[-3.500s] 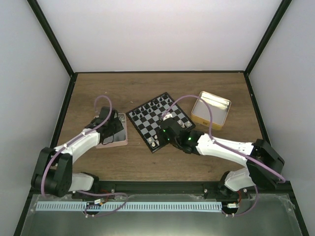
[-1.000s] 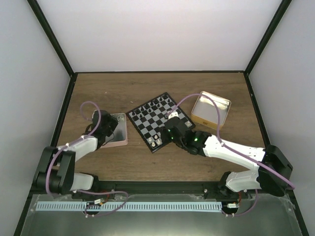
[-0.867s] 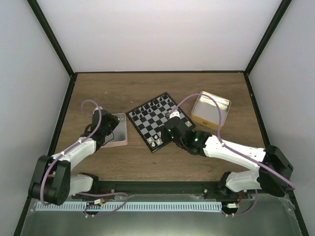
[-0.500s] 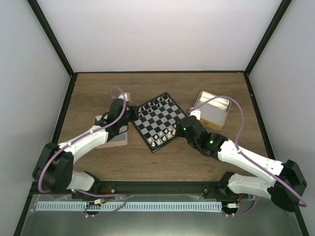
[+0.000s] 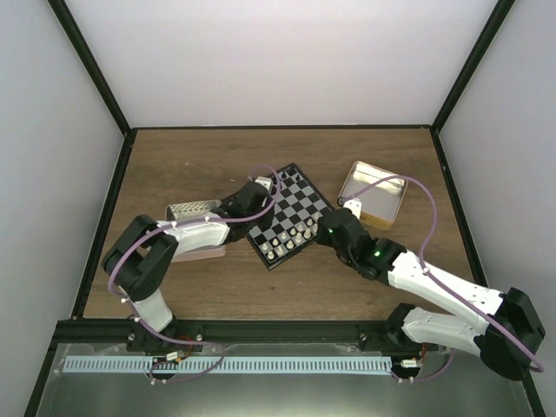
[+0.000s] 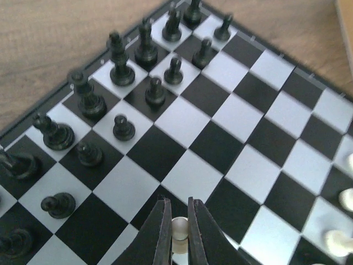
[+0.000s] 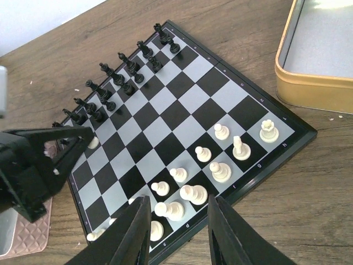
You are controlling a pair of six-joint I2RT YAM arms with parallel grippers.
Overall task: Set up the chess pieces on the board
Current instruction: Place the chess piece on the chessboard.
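Wooden tabletop point(image 5: 200, 287), white-walled, bearing the board point(image 5: 294, 208) near its middle. Over the board's left side, left gripper point(image 6: 177, 208) clamped on one cream piece point(image 6: 179, 227), mostly buried between the fingers, kind impossible to tell. Over the board's near edge, right gripper point(image 7: 178, 200) with jaws apart, gripping nothing, masking a few figures below. Rest of the chess pieces point(image 7: 220, 171) standing along the board's near-right rows; black pieces point(image 6: 122, 72) along the opposite rows. Right of the board, gold tin point(image 7: 320, 61), cut off by the frame.
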